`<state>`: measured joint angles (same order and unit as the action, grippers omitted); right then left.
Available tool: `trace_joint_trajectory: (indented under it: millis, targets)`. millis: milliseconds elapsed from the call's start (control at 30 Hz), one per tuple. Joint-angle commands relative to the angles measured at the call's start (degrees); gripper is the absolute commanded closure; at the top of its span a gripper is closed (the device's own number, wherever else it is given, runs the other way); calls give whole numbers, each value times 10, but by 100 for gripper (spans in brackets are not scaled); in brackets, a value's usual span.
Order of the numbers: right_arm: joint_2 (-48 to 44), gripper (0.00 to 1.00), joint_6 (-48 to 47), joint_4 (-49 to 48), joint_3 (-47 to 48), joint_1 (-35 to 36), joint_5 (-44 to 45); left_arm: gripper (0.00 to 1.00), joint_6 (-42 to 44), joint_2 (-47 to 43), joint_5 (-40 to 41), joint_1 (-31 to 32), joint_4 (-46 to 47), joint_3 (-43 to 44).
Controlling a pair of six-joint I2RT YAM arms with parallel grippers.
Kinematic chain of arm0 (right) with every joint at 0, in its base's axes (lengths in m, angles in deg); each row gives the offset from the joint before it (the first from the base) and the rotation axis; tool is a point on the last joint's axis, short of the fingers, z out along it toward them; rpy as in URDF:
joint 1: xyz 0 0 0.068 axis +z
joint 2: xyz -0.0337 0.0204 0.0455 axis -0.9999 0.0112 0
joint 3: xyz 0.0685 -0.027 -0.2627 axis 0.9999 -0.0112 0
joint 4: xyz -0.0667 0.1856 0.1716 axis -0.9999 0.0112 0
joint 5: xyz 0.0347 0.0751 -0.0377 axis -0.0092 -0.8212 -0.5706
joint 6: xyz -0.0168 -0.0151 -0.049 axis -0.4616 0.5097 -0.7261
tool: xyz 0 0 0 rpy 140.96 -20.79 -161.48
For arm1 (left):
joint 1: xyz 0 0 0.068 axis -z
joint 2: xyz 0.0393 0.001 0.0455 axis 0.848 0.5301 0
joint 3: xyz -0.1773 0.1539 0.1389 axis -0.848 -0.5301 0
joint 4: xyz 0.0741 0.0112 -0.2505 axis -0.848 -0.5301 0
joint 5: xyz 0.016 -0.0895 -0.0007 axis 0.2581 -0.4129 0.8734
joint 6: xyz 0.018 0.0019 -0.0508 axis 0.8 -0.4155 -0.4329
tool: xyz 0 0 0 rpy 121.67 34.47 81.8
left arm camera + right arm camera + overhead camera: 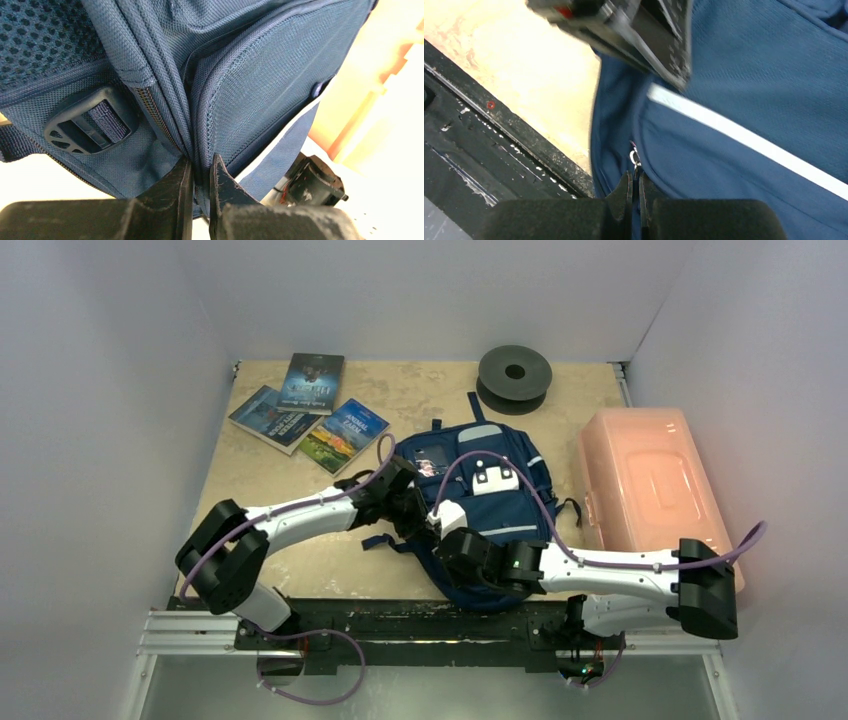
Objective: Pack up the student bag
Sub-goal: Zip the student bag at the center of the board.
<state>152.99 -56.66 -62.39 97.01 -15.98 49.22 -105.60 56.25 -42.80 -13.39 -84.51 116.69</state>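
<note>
The student bag (495,502), navy with white trim, lies flat mid-table with its bottom toward the arms. My left gripper (413,508) is at its left side. In the left wrist view that gripper (201,161) is shut, pinching a fold of bag (250,85) fabric beside a zip seam. My right gripper (452,540) is at the bag's near left corner. In the right wrist view it (635,176) is shut on the tab of a zipper pull (634,158) on the bag (734,90).
Three books (314,380) (268,418) (343,434) lie at the table's far left. A dark spool (515,375) sits at the back. A pink translucent box (650,490) lies right of the bag. A black rail (484,135) runs along the near table edge.
</note>
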Motion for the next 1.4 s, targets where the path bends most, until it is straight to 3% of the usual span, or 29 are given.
trace_joint_trajectory:
  millis: [0,200,367,600,833,1000,1067,1100,1167,1200,1267,1367]
  targets:
    - [-27,100,34,98,44,9,17,100,168,-44,3,-83,-88,27]
    - [-54,100,226,204,-14,9,0,100,214,-72,-64,-140,-55,5]
    - [-118,100,413,311,-47,0,20,100,249,-56,-85,-150,-62,10]
    - [-237,100,540,323,-128,-78,-21,100,294,-51,-106,-172,-64,-3]
    - [-269,100,649,391,-98,-103,144,100,344,-37,-185,-219,-69,-11]
    - [-242,100,691,408,-89,-127,189,100,382,-42,-213,-248,-104,-13]
    - [-240,100,682,388,-92,-127,201,100,396,-46,-211,-250,-119,-10]
    - [-242,100,647,365,-92,-128,212,93,398,-55,-204,-245,-122,-12]
    - [-258,100,544,302,-82,-128,230,66,408,-97,-151,-227,-139,-12]
    - [-268,100,475,264,-79,-127,222,57,417,-123,-123,-216,-153,-9]
    - [-294,100,368,195,-82,-127,189,50,432,-174,-34,-180,-193,7]
    - [-340,100,287,126,-107,-127,138,46,435,-247,136,-100,-218,25]
